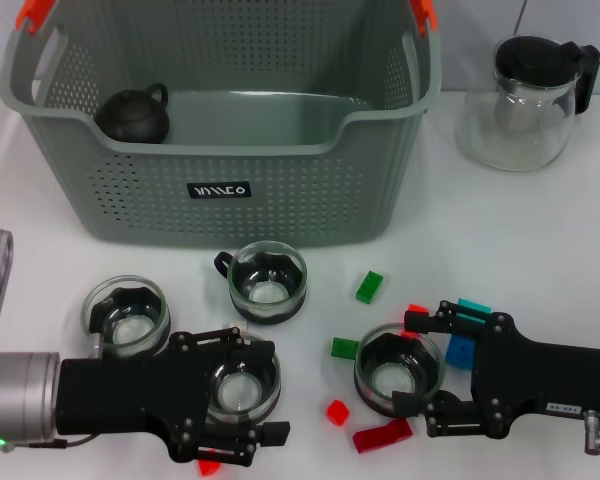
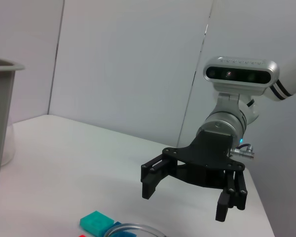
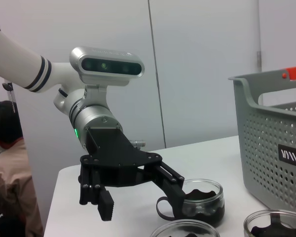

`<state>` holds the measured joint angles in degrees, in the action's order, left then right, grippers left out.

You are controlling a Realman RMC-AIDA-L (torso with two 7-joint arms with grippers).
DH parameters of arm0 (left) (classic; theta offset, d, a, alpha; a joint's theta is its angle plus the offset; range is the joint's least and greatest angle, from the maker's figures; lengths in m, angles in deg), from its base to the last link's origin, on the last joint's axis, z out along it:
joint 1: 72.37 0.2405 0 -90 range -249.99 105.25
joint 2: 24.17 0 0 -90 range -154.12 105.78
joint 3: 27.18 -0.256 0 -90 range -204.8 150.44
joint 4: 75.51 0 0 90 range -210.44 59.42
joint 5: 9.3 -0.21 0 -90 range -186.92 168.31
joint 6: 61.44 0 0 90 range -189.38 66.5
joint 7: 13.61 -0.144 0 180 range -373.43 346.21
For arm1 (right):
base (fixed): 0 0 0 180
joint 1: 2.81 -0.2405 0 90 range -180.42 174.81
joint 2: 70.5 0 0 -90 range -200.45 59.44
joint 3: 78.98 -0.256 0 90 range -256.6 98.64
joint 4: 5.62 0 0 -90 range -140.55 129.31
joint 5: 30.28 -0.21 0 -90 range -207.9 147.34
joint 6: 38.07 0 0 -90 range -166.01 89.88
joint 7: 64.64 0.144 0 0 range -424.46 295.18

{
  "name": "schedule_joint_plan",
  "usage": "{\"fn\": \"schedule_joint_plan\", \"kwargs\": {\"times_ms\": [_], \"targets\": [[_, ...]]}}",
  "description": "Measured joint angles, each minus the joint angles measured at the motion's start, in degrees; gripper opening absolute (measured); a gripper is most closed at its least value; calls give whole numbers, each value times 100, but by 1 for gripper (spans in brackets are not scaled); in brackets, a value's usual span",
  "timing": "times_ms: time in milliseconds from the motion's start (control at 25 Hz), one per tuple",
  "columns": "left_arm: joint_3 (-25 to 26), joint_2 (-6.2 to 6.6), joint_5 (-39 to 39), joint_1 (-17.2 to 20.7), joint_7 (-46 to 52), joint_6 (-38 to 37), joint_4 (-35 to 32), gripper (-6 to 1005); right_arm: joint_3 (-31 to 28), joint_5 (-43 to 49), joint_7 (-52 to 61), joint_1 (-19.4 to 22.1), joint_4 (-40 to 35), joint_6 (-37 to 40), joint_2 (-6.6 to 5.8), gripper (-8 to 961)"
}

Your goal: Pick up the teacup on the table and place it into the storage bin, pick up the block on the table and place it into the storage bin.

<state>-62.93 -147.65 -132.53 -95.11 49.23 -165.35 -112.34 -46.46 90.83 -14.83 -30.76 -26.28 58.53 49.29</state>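
Observation:
Several glass teacups stand in front of the storage bin (image 1: 220, 190). My left gripper (image 1: 257, 388) is open, its fingers on either side of one teacup (image 1: 242, 388) in the head view. The right wrist view shows the left gripper (image 3: 140, 207) open and held a little above the table. My right gripper (image 1: 408, 363) is also open, straddling another teacup (image 1: 400, 368), and the left wrist view shows the right gripper (image 2: 187, 197) hovering empty. Small blocks lie around it: a green block (image 1: 369, 286), a red block (image 1: 382, 435) and a teal block (image 2: 96, 222).
Two more teacups (image 1: 268, 281) (image 1: 128, 315) stand nearer the bin. A black teapot (image 1: 132, 115) sits inside the bin at its left. A glass teapot with a black lid (image 1: 525, 100) stands at the back right. Another green block (image 1: 344, 348) lies between the grippers.

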Motion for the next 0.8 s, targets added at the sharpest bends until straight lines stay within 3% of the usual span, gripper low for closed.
{"fn": "schedule_joint_plan", "kwargs": {"times_ms": [480,680,800], "targets": [[58,38,8,2,80,-184,-44,873,-31,0,283,38,-143,24,-12,928],[1019,302,-31,125,572,-889,-314,872,13,14,1140,122,-796,495,-22,927],[1512,388,-141,251,578,-1036,-526,872,14,19,1296,155,-1104,773,-23,927]]}}
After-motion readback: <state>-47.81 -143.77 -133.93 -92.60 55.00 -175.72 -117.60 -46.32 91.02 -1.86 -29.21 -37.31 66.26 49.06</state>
